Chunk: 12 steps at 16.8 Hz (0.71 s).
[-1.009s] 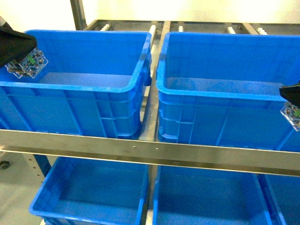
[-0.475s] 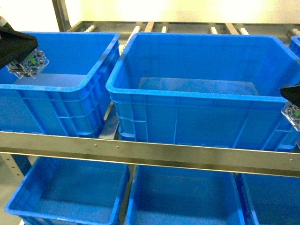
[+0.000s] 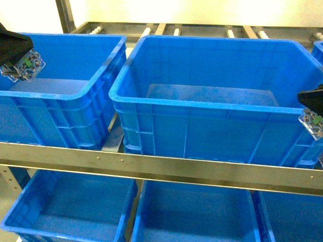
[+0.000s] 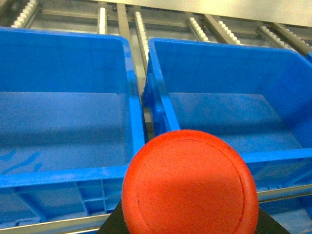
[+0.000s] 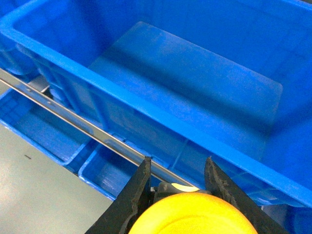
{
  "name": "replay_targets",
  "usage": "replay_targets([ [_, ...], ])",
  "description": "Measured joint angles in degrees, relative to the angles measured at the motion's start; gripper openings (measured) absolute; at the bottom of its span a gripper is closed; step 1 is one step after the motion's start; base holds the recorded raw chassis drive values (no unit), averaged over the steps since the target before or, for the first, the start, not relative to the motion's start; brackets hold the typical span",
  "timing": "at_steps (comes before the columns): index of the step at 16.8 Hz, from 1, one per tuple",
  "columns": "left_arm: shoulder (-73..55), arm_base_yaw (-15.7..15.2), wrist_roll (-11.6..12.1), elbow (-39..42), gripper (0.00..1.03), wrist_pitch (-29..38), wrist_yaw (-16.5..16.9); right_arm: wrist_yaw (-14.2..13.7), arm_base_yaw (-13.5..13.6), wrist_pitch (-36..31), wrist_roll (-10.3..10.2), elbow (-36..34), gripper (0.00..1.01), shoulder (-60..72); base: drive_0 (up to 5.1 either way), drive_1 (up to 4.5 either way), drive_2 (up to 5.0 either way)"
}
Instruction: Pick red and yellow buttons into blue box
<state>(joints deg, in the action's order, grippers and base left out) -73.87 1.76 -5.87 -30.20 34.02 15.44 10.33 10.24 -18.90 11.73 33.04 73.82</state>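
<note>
The red button (image 4: 190,183) fills the lower left wrist view, its cap facing the camera. My left gripper (image 3: 19,59) is shut on it at the far left of the head view, over the left crate (image 3: 75,95); only the button's clear base (image 3: 22,65) shows there. The yellow button (image 5: 195,215) sits between the black fingers (image 5: 139,190) of my right gripper (image 5: 178,161), which is shut on its base. That gripper (image 3: 313,113) hangs at the right end of the big blue box (image 3: 202,107), outside its front rim. Both crates look empty.
A metal shelf rail (image 3: 161,164) runs across in front of the upper crates. More blue crates (image 3: 75,206) sit on the lower shelf. Roller tracks (image 4: 141,29) lie behind the crates. Grey floor (image 5: 39,195) shows below the rack.
The head view has shifted right along the rack, so the crates slid left in frame and the right crate now sits in the middle. Both grippers still hold their buttons.
</note>
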Motion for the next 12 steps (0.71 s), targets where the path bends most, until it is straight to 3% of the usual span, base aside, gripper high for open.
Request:
replay_targets([
  [7,0.00,0.35,0.00,0.00,0.23,0.04,0.24,-0.37,-0.13,0.09,0.00,0.00,0.29,0.09,2.9,1.52,-4.6],
  [12,-0.07,0.48,0.02,0.00,0.23,-0.09,0.44,-0.61,-0.48,0.00,0.00,0.00,0.29,0.09,0.2,1.69,-1.4],
])
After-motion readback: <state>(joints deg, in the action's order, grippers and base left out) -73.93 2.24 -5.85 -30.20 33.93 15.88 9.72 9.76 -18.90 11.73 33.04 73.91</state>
